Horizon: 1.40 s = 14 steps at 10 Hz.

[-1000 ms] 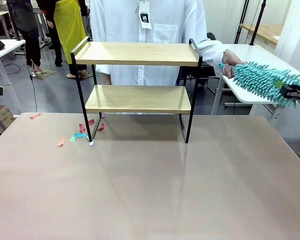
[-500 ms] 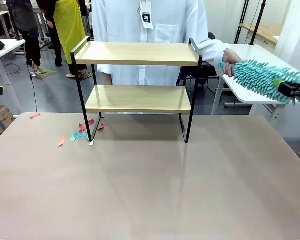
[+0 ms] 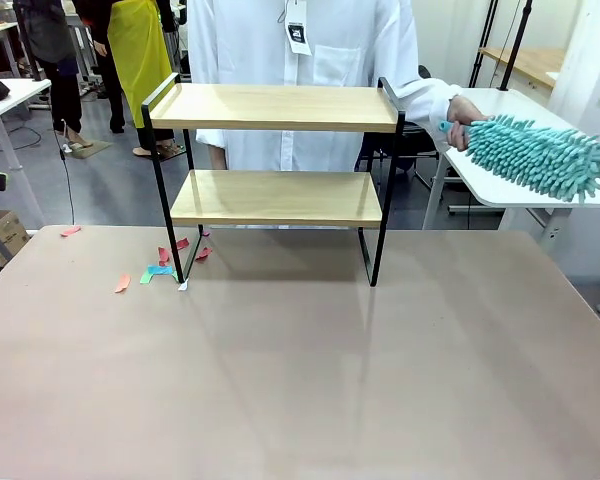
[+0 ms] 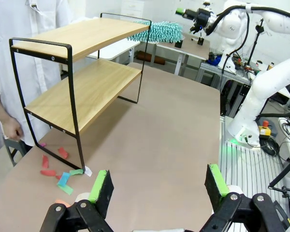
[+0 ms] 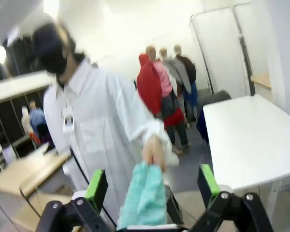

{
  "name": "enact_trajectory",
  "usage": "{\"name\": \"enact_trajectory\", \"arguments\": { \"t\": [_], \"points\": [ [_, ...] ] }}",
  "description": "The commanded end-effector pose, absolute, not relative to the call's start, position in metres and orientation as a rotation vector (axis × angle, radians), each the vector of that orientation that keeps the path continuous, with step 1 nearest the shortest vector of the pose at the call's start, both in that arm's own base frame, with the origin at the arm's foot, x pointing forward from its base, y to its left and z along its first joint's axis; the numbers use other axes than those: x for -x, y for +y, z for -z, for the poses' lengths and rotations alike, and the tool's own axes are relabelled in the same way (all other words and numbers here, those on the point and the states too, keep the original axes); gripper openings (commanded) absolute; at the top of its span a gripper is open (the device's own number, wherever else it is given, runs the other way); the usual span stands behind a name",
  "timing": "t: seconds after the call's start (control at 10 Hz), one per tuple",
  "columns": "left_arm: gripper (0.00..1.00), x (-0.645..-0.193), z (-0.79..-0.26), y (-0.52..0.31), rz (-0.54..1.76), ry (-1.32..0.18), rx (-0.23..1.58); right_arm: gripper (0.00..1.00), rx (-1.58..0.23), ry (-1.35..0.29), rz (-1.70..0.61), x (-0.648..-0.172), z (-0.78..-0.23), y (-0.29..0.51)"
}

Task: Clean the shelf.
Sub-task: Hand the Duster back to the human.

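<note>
Paper scraps (image 3: 160, 268), counter (image 3: 300, 380) left. Shelf (image 3: 275, 150), upright at the far counter edge, boards bare. Person's hand (image 3: 463, 118) holding teal duster (image 3: 535, 155) at right. Left tool (image 4: 157, 186) spread, unloaded; right tool (image 5: 150, 186) spread, lifted clear of the duster.

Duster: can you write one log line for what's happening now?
duster: held out by person's hand | right tool: open, empty, clear of duster | shelf: untouched
</note>
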<state>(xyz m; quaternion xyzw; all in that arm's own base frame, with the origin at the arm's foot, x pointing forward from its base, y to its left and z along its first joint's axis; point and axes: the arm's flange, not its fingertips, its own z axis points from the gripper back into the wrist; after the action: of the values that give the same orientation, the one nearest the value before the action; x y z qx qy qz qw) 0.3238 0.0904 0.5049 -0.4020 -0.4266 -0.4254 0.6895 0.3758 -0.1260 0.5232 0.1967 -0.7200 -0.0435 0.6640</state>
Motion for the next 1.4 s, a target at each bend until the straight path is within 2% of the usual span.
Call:
{"name": "enact_trajectory", "arguments": {
  "t": [0.0, 0.3, 0.5, 0.6, 1.3],
  "points": [
    [1.00, -0.324, -0.507, 0.090, 0.951, -0.974, 0.914, 1.00, -0.503, -1.739, 0.294, -0.384, -0.562, -0.161],
    [1.00, -0.324, -0.507, 0.090, 0.951, -0.974, 0.914, 1.00, -0.542, -1.821, 0.507, -0.383, -0.590, -0.212],
    [1.00, -0.324, -0.507, 0.090, 0.951, -0.974, 0.914, 1.00, -0.583, -1.804, 0.471, -0.385, -0.584, -0.221],
    [1.00, -0.324, -0.507, 0.090, 0.951, -0.974, 0.914, 1.00, -0.522, -1.813, 0.483, -0.373, -0.593, -0.222],
    [1.00, -0.324, -0.507, 0.090, 0.951, -0.974, 0.914, 1.00, -0.522, -1.813, 0.483, -0.373, -0.593, -0.222]
  ]
}}
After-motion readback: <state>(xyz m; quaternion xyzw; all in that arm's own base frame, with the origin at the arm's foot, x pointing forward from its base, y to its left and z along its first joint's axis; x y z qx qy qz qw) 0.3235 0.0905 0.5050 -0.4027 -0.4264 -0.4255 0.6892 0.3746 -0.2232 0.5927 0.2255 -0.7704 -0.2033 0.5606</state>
